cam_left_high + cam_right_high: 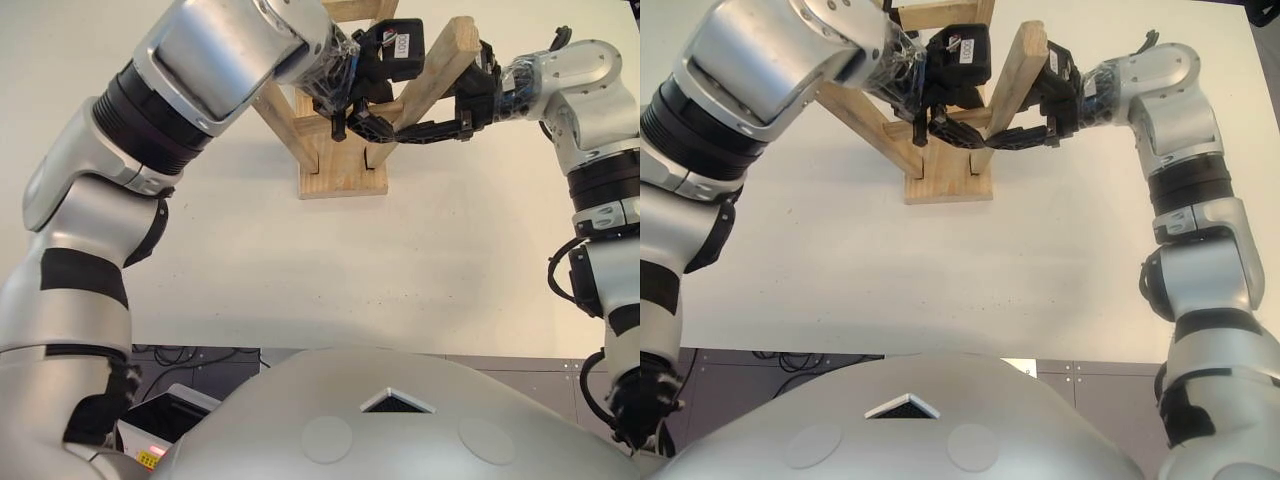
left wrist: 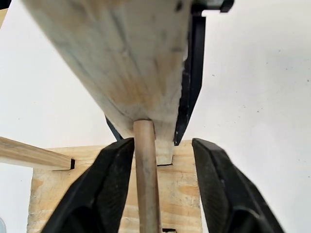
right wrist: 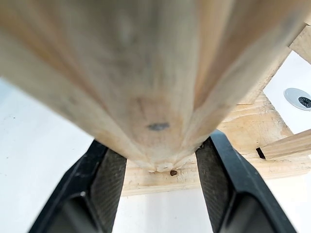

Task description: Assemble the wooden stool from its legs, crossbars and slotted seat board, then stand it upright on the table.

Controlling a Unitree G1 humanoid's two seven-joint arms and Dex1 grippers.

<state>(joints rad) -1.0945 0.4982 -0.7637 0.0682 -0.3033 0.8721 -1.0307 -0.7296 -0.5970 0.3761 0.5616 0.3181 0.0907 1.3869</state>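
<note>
Seat board [image 1: 343,180] laid on table [image 1: 300,260], top centre; legs [image 1: 285,120] slotted but tilted. Upper-right leg [image 1: 445,55] clamped by right jaws; crossbar [image 2: 146,179] straddled by open left jaws. Uprighting judged undone.

Left pincer [image 2: 163,145] spread (right pincer [image 3: 159,144] clamped)

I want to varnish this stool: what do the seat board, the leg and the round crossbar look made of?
The seat board: seemingly plywood, unfinished; broad swirling grain, pale matte face. The leg: likely bare solid softwood; straight grain, no sheen. The crossbar: smooth wooden dowel, slightly darker, apparently unvarnished.
</note>
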